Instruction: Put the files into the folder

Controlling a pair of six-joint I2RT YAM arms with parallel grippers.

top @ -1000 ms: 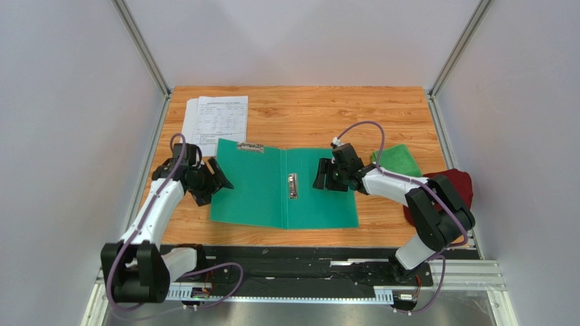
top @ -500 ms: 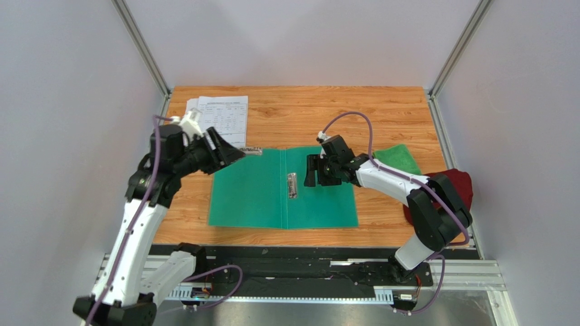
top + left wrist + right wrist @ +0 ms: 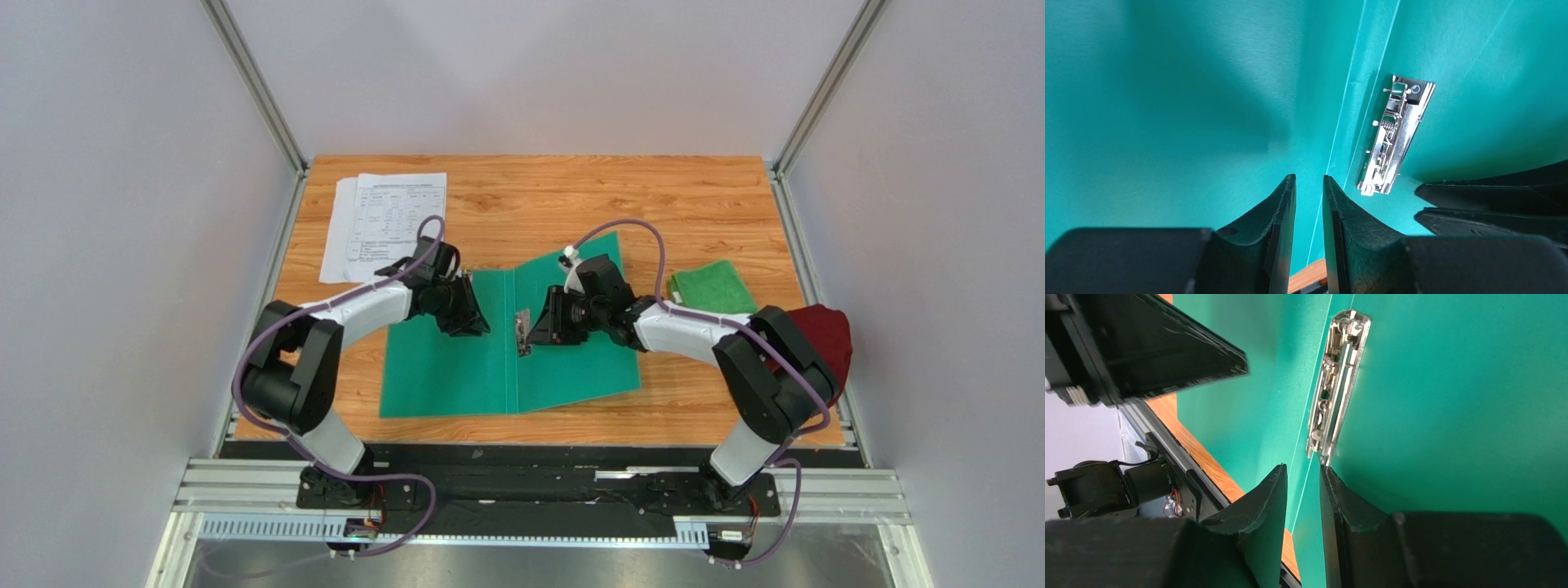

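The teal folder point(image 3: 442, 368) lies open on the wooden table, with its silver spring clip point(image 3: 524, 331) beside the spine crease. The files point(image 3: 386, 221), printed white sheets, lie at the back left, off the folder. My left gripper point(image 3: 472, 321) hovers over the left leaf point(image 3: 1168, 110), just left of the crease, and its jaws stand a narrow gap apart with nothing between them point(image 3: 1308, 179). My right gripper point(image 3: 546, 321) sits over the right leaf next to the clip point(image 3: 1336, 386), jaws also slightly apart and empty point(image 3: 1303, 468). The two grippers face each other across the clip point(image 3: 1396, 141).
A bright green cloth point(image 3: 711, 288) lies right of the folder, and a dark red cloth point(image 3: 816, 337) sits by the right arm's elbow. Bare wood point(image 3: 552, 196) shows behind the folder. Metal frame rails run along both table sides.
Both arms have swung inward to the folder's spine and their jaws have narrowed. The folder's right leaf has shifted, its far corner now skewed toward the back.
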